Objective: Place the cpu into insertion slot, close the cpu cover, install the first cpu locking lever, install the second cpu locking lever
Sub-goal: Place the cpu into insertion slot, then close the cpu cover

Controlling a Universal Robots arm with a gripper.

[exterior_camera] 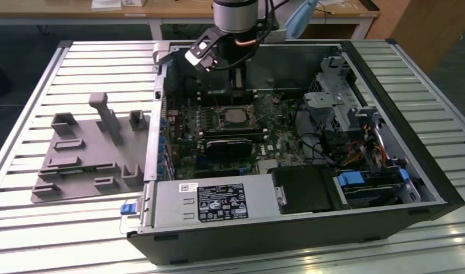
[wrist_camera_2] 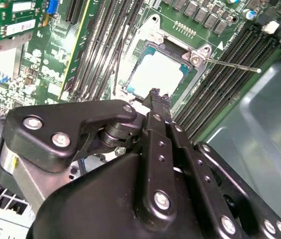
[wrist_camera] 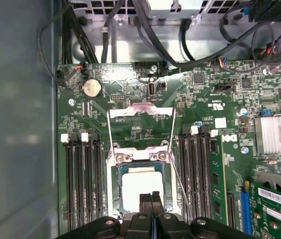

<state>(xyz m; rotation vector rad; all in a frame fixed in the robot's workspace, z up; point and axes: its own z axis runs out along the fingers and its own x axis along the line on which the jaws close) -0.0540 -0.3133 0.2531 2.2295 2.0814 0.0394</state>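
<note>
Silver-and-black robot arm (exterior_camera: 234,17) hangs vertical, upper centre of frame.
Its black jointed pincer (exterior_camera: 238,94) points down, fingertips (wrist_camera: 145,200) pressed together.

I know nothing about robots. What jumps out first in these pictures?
An open computer case lies on a slatted table, with the robot arm reaching down into it. Its black gripper, fingers together, hangs over the bright silvery cpu, framed by its socket. On the exterior view's left sits a grey moulded tray.
</note>
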